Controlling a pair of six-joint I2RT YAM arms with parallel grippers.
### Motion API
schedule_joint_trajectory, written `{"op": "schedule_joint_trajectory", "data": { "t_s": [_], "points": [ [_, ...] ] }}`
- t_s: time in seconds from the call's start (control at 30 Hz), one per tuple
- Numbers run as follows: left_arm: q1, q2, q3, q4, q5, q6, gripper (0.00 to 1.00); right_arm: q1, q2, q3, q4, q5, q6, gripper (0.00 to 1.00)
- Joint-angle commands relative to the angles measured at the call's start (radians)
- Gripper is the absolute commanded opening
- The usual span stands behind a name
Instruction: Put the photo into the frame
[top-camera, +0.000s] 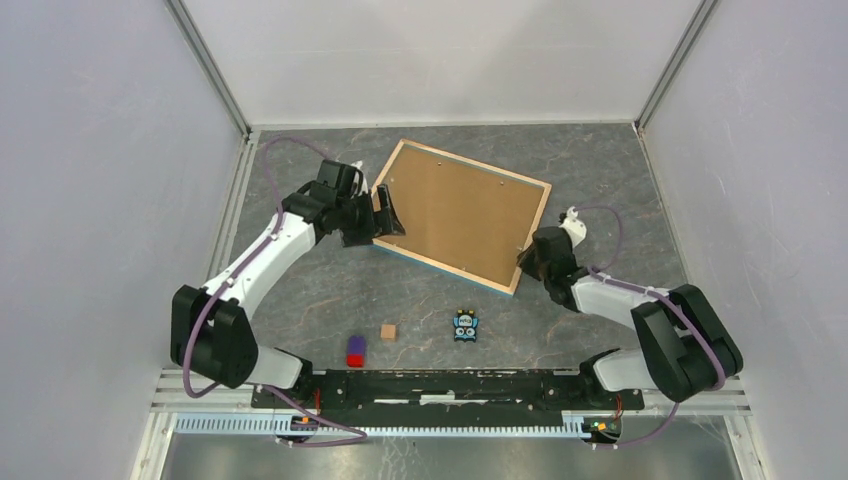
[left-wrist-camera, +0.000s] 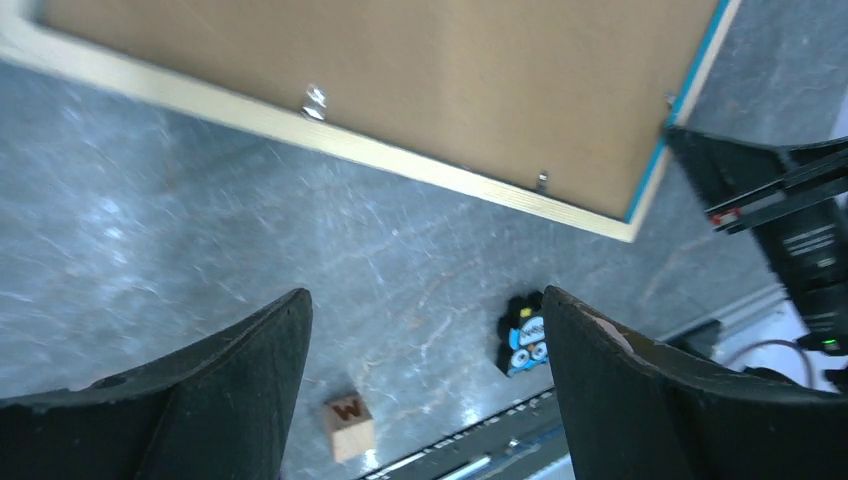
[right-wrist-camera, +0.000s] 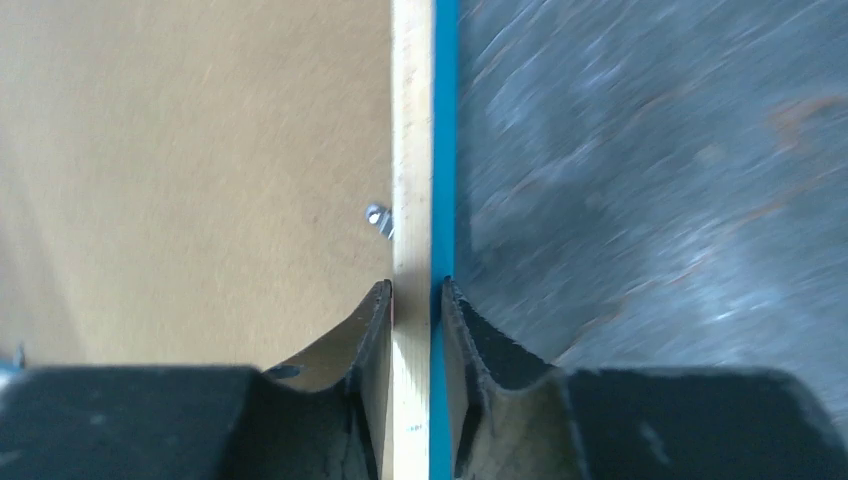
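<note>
The frame (top-camera: 445, 268) lies face down on the table, light wood rim up, with a thin blue edge. The brown backing board (top-camera: 460, 210) fills it. The photo is hidden or out of view. My right gripper (top-camera: 527, 255) is shut on the frame's right rim. In the right wrist view the gripper (right-wrist-camera: 415, 290) has one finger on each side of the wood-and-blue rim (right-wrist-camera: 410, 150). My left gripper (top-camera: 385, 215) is open and empty at the frame's left corner. In the left wrist view the gripper (left-wrist-camera: 425, 300) is apart from the rim (left-wrist-camera: 420, 170).
A wooden letter cube (top-camera: 388, 331), a red-and-purple block (top-camera: 356, 349) and a small blue owl toy (top-camera: 466, 325) lie near the front edge. The cube (left-wrist-camera: 347, 425) and the toy (left-wrist-camera: 524, 340) show between my left fingers. White walls enclose the table.
</note>
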Motion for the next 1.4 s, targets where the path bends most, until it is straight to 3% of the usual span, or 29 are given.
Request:
{"op": "schedule_joint_trajectory", "data": {
  "t_s": [0.0, 0.17, 0.27, 0.53, 0.7, 0.83, 1.0, 1.03, 1.13, 1.23, 1.37],
  "points": [
    [-0.007, -0.088, -0.166, 0.193, 0.135, -0.342, 0.90, 0.126, -0.032, -0.031, 0.057, -0.008, 0.208, 0.42],
    [-0.032, -0.125, -0.396, 0.472, 0.129, -0.649, 0.88, 0.195, -0.040, -0.034, 0.175, -0.140, 0.092, 0.61],
    [-0.075, -0.083, -0.409, 0.497, 0.061, -0.706, 0.88, 0.197, -0.077, -0.037, 0.152, -0.172, -0.003, 0.62],
    [-0.206, 0.055, -0.388, 0.510, -0.164, -0.883, 0.74, 0.196, -0.270, 0.027, -0.111, 0.062, -0.226, 0.65],
    [-0.239, 0.133, -0.364, 0.491, -0.248, -0.997, 0.71, 0.194, -0.347, 0.049, -0.187, 0.196, -0.300, 0.68],
    [-0.241, 0.249, -0.251, 0.399, -0.246, -0.931, 0.68, 0.191, -0.368, 0.042, -0.183, 0.216, -0.342, 0.69],
    [-0.240, 0.316, -0.205, 0.269, -0.294, -0.862, 0.49, 0.183, -0.360, 0.070, -0.217, 0.236, -0.391, 0.69],
    [-0.237, 0.333, -0.178, 0.232, -0.295, -0.823, 0.41, 0.180, -0.356, 0.077, -0.217, 0.252, -0.402, 0.69],
    [-0.234, 0.413, -0.078, 0.097, -0.295, -0.665, 0.33, 0.153, -0.335, 0.135, -0.240, 0.268, -0.428, 0.68],
    [-0.208, 0.443, -0.047, 0.027, -0.300, -0.522, 0.12, 0.138, -0.318, 0.196, -0.248, 0.271, -0.467, 0.68],
    [-0.144, 0.437, -0.020, -0.048, -0.316, -0.327, 0.08, 0.097, -0.268, 0.274, -0.213, 0.227, -0.496, 0.68]
  ]
}}
